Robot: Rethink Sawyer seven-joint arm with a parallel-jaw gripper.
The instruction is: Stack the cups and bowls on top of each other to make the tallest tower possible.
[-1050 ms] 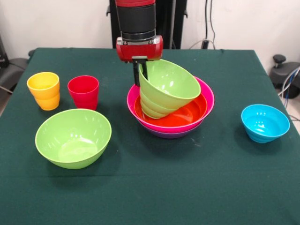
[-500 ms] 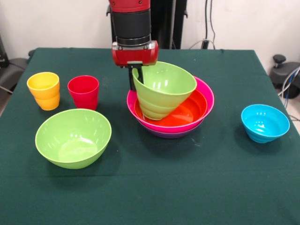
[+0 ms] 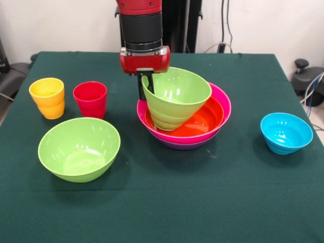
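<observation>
The claw (image 3: 146,83) pinches the rim of a tilted lime green bowl (image 3: 177,96), one finger inside and one outside. The bowl's ribbed base rests in the orange bowl (image 3: 210,117), which nests in the hot pink bowl (image 3: 223,104) over a purple bowl (image 3: 185,145) mid-table (image 3: 202,202). Since a second ago the green bowl has tipped more upright and the claw has shifted slightly left. A second lime green bowl (image 3: 79,149), yellow cup (image 3: 47,97), red cup (image 3: 90,99) and sky blue bowl (image 3: 286,132) stand apart, unmoved.
</observation>
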